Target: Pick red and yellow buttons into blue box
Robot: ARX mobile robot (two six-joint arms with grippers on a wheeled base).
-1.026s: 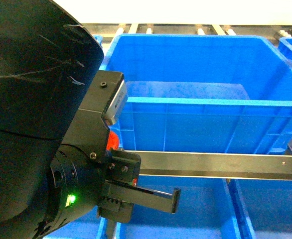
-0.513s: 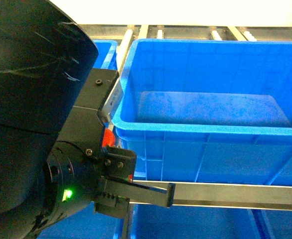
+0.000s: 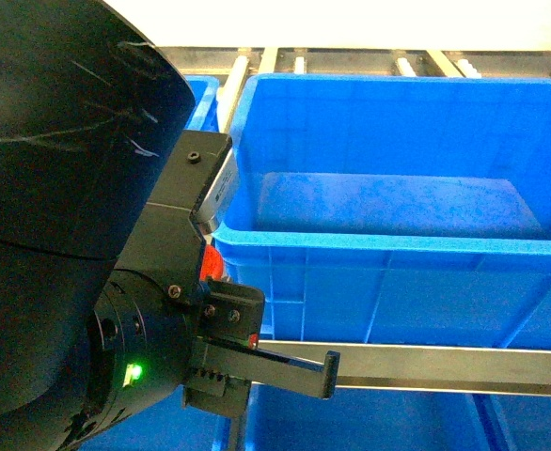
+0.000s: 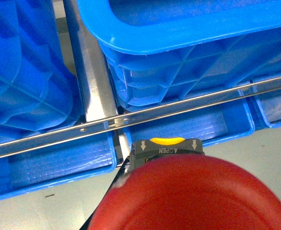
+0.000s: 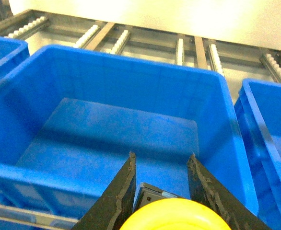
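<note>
The blue box fills the middle of the head view, its inside bare. In that view my left gripper hangs just outside the box's near left corner. It is shut on the red button, whose cap fills the bottom of the left wrist view, with the grey switch body beyond it. A sliver of the red button shows beside the wrist. In the right wrist view my right gripper is shut on the yellow button and is above the near wall of the blue box. That gripper is out of the head view.
A metal rail crosses in front of the box, with shallow blue trays below it. More blue crates stand to the left and right. A roller conveyor runs behind. My left arm hides the head view's left side.
In the head view the box and rail have slid lower and to the right in the frame. The left gripper still holds the red button and sits about where it was.
</note>
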